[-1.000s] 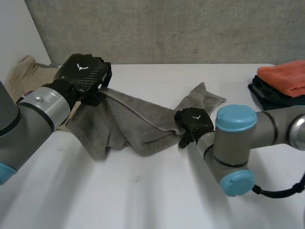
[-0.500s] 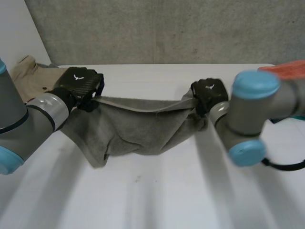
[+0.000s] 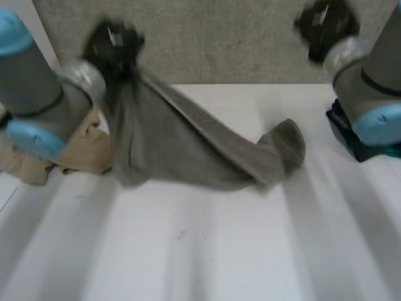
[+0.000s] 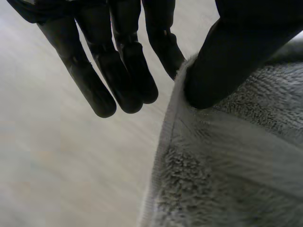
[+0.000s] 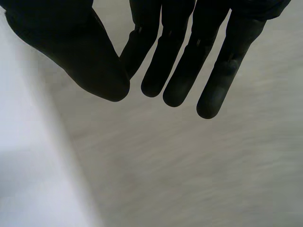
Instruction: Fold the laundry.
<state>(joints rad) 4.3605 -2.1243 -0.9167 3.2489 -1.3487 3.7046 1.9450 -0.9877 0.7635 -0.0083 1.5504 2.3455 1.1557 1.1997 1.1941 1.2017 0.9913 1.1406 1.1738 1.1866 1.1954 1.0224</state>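
A grey towel (image 3: pixel 188 150) hangs from my left hand (image 3: pixel 113 41), which is raised high at the table's back left. The cloth slopes down to the right, and its far end (image 3: pixel 285 144) lies bunched on the white table (image 3: pixel 207 251). In the left wrist view the thumb (image 4: pixel 236 52) pinches the towel's edge (image 4: pixel 227 165) against the fingers (image 4: pixel 128 71). My right hand (image 3: pixel 326 22) is raised high at the back right, well above the towel's end and apart from it. In the right wrist view its thumb (image 5: pixel 80 56) is drawn in against the fingers (image 5: pixel 175 56) with nothing between them.
A beige garment (image 3: pixel 75 150) lies crumpled at the table's left edge, beside the hanging towel. A dark folded stack (image 3: pixel 348 135) sits at the right edge, partly behind my right arm. A grey wall (image 3: pixel 238 44) backs the table.
Both hands rose, only the right one from table height. The left one lifted its towel corner with it. The right one came up without the cloth, whose right end dropped onto the table.
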